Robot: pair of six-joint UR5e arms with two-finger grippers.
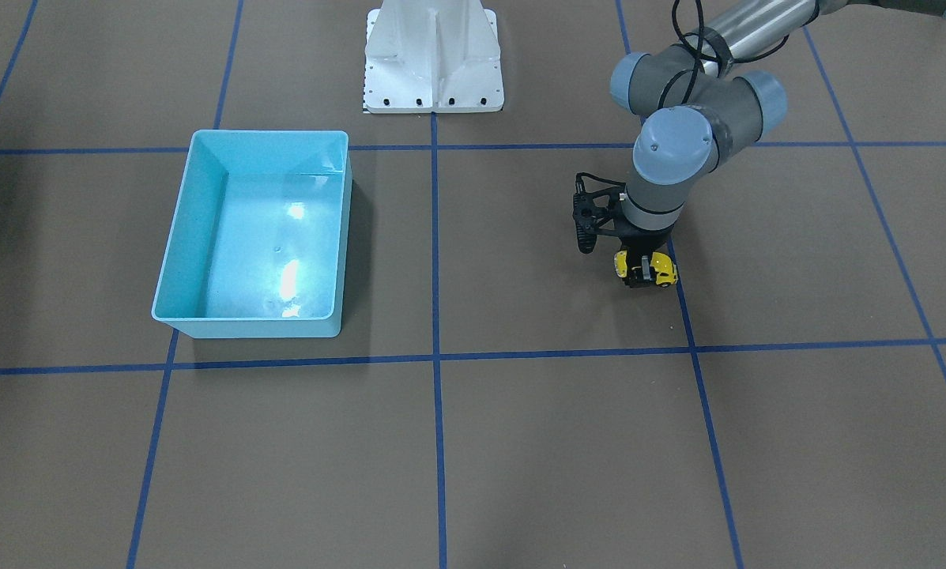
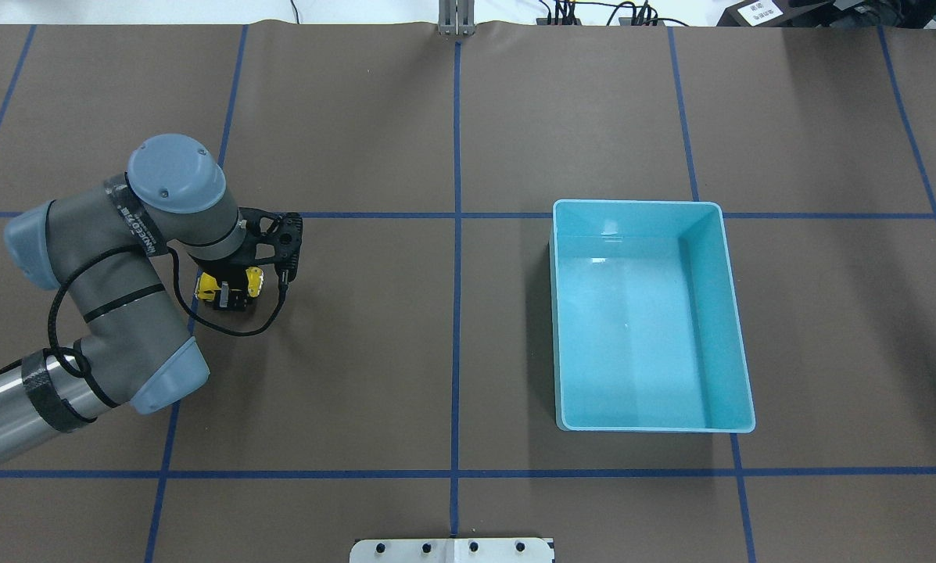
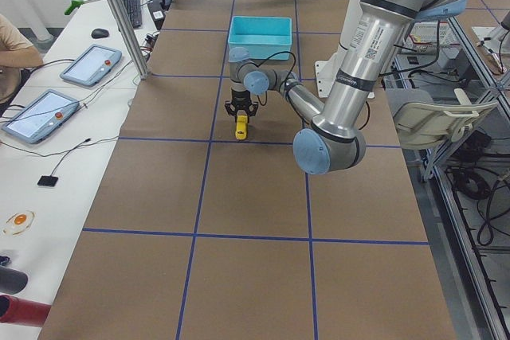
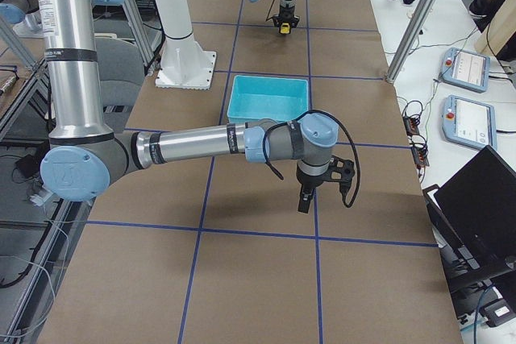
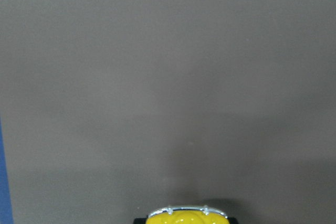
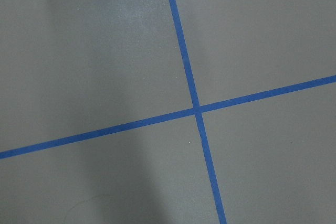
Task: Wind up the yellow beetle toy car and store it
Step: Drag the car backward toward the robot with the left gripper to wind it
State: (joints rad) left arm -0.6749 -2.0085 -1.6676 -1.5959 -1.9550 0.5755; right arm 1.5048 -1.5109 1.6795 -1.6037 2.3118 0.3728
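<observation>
The yellow beetle toy car (image 1: 656,269) sits low at the brown table surface beside a blue tape line. My left gripper (image 1: 644,271) points straight down and is shut on it, with one black finger on each side of its body. In the overhead view the car (image 2: 206,284) shows under the left wrist. The left wrist view shows only the car's rounded end (image 5: 186,217) at the bottom edge. The light blue bin (image 2: 732,313) stands empty, far from the car. My right gripper (image 4: 305,199) shows only in the exterior right view, hanging over bare table near the bin (image 4: 242,96); I cannot tell whether it is open or shut.
The white robot base (image 1: 433,59) stands at the table's middle edge. Blue tape lines (image 1: 435,356) split the brown table cover into squares. The right wrist view shows only a tape crossing (image 6: 197,110). Tablets and an operator sit at side tables.
</observation>
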